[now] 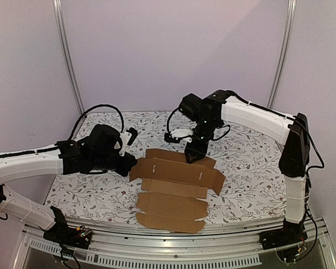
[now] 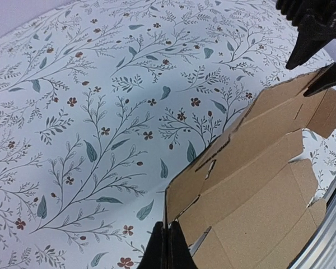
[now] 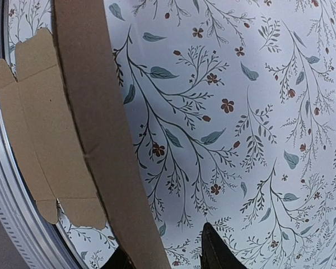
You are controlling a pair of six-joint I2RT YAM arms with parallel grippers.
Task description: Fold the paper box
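Note:
The paper box (image 1: 173,188) is a flat brown die-cut cardboard sheet lying mid-table, its far and side flaps partly raised. My left gripper (image 1: 130,163) is at the sheet's left end. In the left wrist view the gripper (image 2: 166,224) is shut on the upright edge of a side flap of the paper box (image 2: 257,185). My right gripper (image 1: 191,152) hovers over the far flap. In the right wrist view the gripper (image 3: 162,238) is open. The raised flap of the paper box (image 3: 95,112) runs between its fingers, close to the left one and apart from the right one (image 3: 215,252).
A floral tablecloth (image 1: 252,168) covers the table. A metal rail (image 1: 173,238) runs along the near edge just beyond the sheet's near flap. Two vertical poles (image 1: 70,61) stand against the back wall. Cables loop above both wrists.

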